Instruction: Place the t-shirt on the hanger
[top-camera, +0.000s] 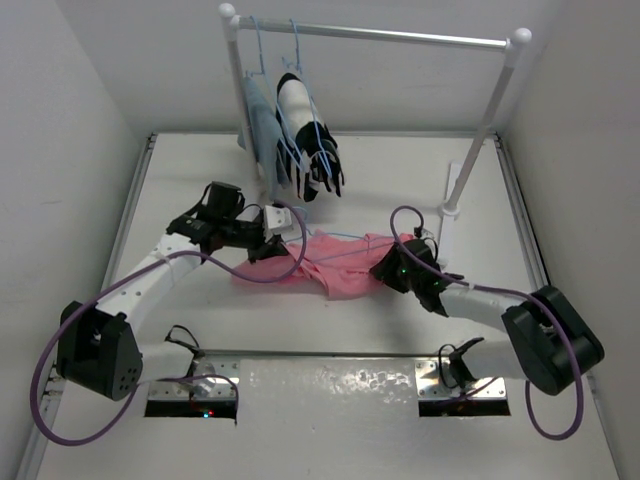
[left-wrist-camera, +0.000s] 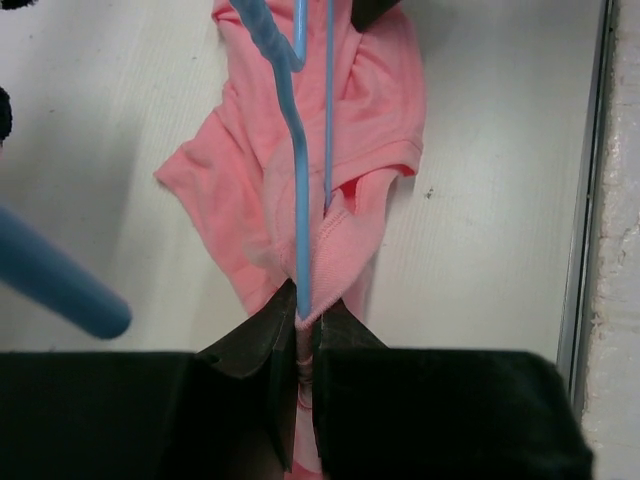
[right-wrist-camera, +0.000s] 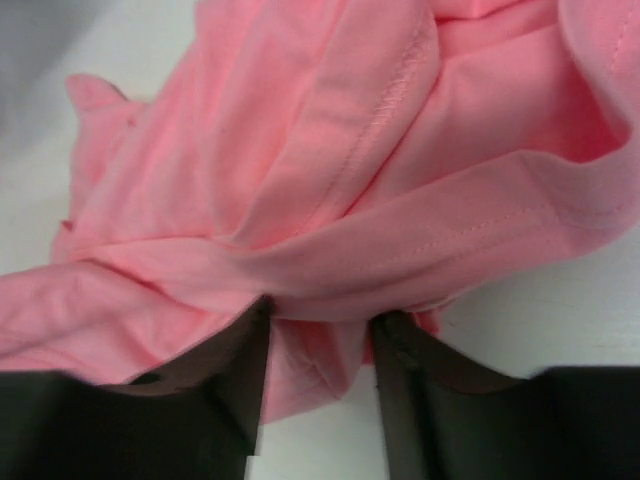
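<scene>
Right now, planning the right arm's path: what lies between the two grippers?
In the top view, the t-shirt lies bunched between the left gripper and the right gripper, with the hanger wire running across it.

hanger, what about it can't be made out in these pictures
- Left wrist: the hanger runs off the top edge; its near end is hidden in the left gripper.
- Top external: it is a thin line, too small to trace; whether it sits inside the t-shirt cannot be told.
- Right wrist: none of it shows; the t-shirt fills the view.
</scene>
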